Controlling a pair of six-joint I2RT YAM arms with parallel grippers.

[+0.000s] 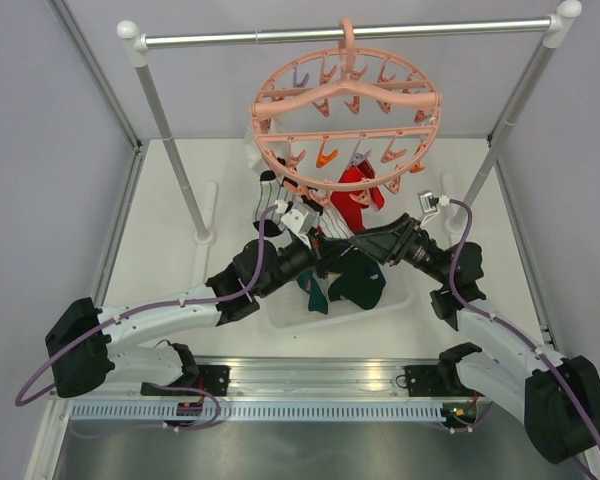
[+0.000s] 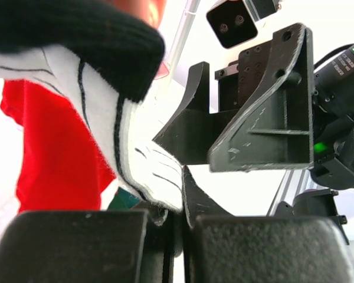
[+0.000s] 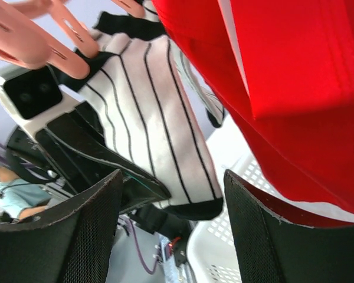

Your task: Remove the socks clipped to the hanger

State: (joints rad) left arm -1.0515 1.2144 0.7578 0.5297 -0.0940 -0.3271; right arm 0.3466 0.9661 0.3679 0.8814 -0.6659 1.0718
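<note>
The salmon-pink ring hanger (image 1: 345,120) hangs by its hook from the rail, with a red sock (image 1: 360,190) and a white black-striped sock (image 1: 270,195) clipped under it. My left gripper (image 1: 318,240) is shut on the lower edge of the striped sock (image 2: 147,165), with the red sock (image 2: 53,153) just behind. My right gripper (image 1: 362,244) is open. In the right wrist view its fingers (image 3: 76,236) stand either side of the striped sock's black toe (image 3: 194,207), below the red sock (image 3: 295,88). Dark teal socks (image 1: 355,285) lie in the tray.
The white perforated tray (image 1: 280,315) sits on the table under both grippers and shows in the right wrist view (image 3: 224,247). The silver rail (image 1: 280,37) on two posts spans the back. Pink clips (image 3: 23,41) dangle close above the right gripper. The two grippers are close together.
</note>
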